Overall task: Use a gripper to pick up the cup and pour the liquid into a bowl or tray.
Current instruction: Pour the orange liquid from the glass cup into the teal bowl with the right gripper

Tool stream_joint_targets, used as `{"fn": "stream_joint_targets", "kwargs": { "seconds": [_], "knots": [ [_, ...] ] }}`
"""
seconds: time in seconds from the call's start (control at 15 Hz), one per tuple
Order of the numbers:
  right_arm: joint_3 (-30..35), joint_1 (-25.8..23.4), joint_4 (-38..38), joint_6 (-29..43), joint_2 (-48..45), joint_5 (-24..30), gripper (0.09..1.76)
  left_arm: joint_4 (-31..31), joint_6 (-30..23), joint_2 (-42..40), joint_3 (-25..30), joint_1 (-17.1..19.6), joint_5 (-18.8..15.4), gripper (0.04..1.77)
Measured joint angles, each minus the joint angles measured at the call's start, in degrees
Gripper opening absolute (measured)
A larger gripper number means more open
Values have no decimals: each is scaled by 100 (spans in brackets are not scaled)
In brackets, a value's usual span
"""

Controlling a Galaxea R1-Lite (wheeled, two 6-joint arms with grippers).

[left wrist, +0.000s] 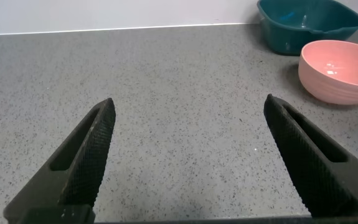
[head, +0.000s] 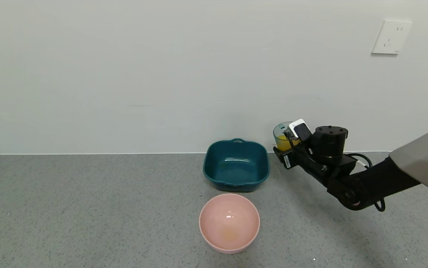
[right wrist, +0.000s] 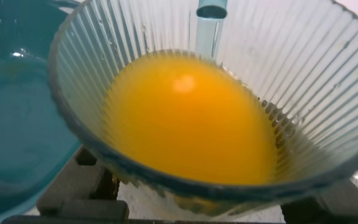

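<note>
Grey speckled countertop [head: 87, 208] runs back to a plain white wall w/ a white outlet plate [head: 391, 37] at upper right. Dark teal rounded-square dish [head: 236, 165] sits near the wall, loop handle on its far rim; inside looks empty apart from a wet sheen on the floor of it. Round pink bowl [head: 229, 222] stands just in front of the teal dish, nearer the robot, the two close but apart; a faint yellowish stain shows at its bottom, otherwise empty. Right gripper [head: 286, 149] reaches in from the right and is held just right of the teal dish, clamped on the cup [head: 281, 138], a ribbed translucent blue-green tumbler held off the counter and roughly upright. Cup holds opaque orange liquid [right wrist: 188, 118], approx half full, surface level and well below the rim. In the right wrist view the black fingers [right wrist: 82, 186] sit under and to either side of the cup's base, pressed against it, w/ the teal dish wall right beside the cup. Left gripper [left wrist: 188, 155] hovers well above bare counter off to the left, fingers spread wide, nothing between them; both dishes show beyond it.
</note>
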Motion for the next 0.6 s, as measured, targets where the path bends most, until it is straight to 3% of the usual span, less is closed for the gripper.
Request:
{"fn": "stream_joint_targets", "kwargs": {
  "seconds": [0.6],
  "knots": [
    [-985,76,841,-391,293,-76,137,0,0,0,0,0,0,172]
  ]
}}
